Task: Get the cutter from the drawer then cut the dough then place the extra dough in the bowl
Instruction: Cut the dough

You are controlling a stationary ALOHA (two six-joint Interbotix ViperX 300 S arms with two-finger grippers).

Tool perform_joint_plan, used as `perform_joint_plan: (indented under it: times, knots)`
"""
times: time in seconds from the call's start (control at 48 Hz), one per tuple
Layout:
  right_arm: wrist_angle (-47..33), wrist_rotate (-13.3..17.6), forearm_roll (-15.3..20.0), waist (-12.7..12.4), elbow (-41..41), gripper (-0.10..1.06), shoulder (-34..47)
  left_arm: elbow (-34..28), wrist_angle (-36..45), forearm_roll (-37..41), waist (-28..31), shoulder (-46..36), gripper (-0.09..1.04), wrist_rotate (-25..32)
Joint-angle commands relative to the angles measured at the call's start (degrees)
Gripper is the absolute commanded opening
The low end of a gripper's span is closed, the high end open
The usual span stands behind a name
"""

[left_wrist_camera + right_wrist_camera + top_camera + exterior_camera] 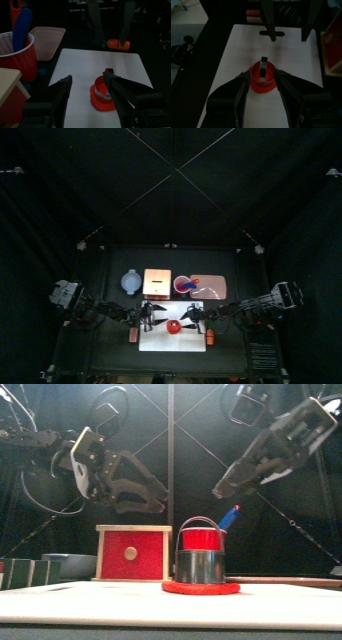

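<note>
Left gripper (87, 76) and right gripper (262, 75) hover, jaws released, and we reckon the light, stiff cutter (201, 566) on soft dough (201, 588) lifts best by its wire handle.

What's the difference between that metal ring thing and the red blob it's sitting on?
The cutter is shiny metal and stands upright, with a wire handle arching over it; the dough is red and lies flat on the white board. The cutter is narrower, so the dough's edge shows all round its base. Both are round, and the cutter rests on the dough.
</note>
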Motion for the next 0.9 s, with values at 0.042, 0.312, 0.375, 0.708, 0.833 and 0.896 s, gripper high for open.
perform_joint_plan:
  times: [0.042, 0.312, 0.375, 0.708, 0.833, 0.896]
  knots:
    - [-7.6, -8.8, 8.4, -0.3, 0.3, 0.79, 4.7, -3.9, -2.5, 0.1, -1.5, 2.6, 0.94, 0.1]
    - [-25.0, -19.0, 25.5, 5.4, 0.6, 0.79, 16.5, -4.4, -3.0, -1.4, -2.2, 5.0, 0.93, -0.1]
    - [-25.0, -18.9, 26.0, 6.3, -0.3, 0.79, 17.8, -4.1, -3.0, -2.1, -2.2, 5.2, 0.93, 0.0]
    - [-25.5, -19.7, 28.9, 7.0, -1.8, 0.79, 20.6, -3.2, -2.9, -2.2, -2.7, 5.3, 0.88, 0.3]
    - [-25.4, -19.4, 28.8, 7.1, -1.8, 0.79, 20.2, -2.9, -2.7, -2.2, -2.5, 5.4, 0.87, 0.1]
    - [-25.4, -19.2, 28.9, 7.3, -1.4, 0.79, 20.0, -2.9, -2.6, -2.3, -2.5, 5.4, 0.87, 0.0]
